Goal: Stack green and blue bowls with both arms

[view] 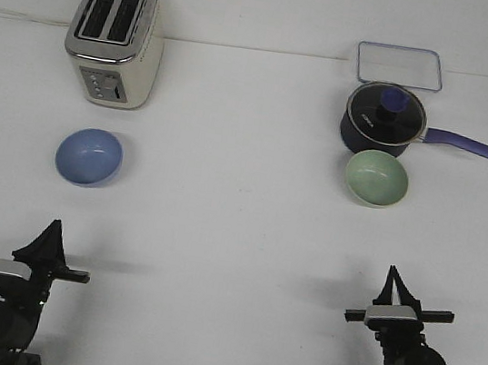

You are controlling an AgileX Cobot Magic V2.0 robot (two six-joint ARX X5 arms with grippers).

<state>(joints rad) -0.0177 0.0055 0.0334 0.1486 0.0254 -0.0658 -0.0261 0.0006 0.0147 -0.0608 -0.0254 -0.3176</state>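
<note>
blue bowl [89, 157] sits front of the toaster [114, 41]; green bowl [377, 178] touches the saucepan [384, 121] – far apart. left gripper [53, 229] and right gripper [392, 275] hold nothing – fingers look closed.

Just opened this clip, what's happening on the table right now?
Nothing is being handled yet. The left gripper and right gripper sit at the near edge of the table, holding nothing. The blue bowl rests in front of the toaster on the left. The green bowl sits on the right, just in front of the lidded saucepan. The bowls are far apart, not stacked.
</note>
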